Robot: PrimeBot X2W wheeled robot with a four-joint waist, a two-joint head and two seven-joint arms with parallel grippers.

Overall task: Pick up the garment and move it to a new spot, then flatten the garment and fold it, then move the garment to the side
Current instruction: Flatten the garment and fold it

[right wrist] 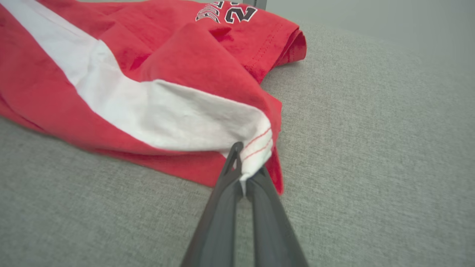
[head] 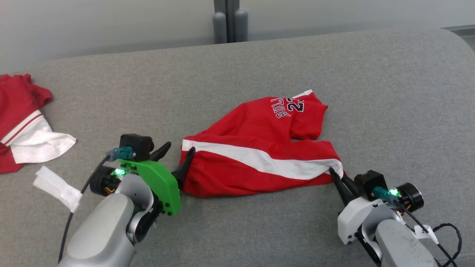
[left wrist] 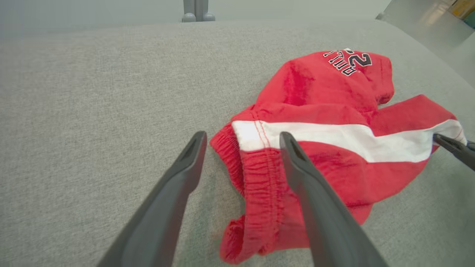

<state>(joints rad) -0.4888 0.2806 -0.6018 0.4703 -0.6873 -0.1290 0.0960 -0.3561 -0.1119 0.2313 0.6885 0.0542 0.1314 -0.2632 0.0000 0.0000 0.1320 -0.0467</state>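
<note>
Red shorts (head: 259,148), seemingly light and floppy, lie mid-way across the grey surface (head: 237,63) in the head view. The left gripper (head: 175,157) gapes at one end and the right gripper (head: 336,176) pinches the other.

Left wrist view: the elastic waistband (left wrist: 256,185) sits between spread fingers (left wrist: 178,174), likely the firmest hold.

Right wrist view: the jaws are clamped on the hem (right wrist: 256,148).

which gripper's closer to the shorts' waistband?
Left. The left gripper sits open astride the waistband; the right gripper is shut on the leg hem at the shorts' far end.
</note>
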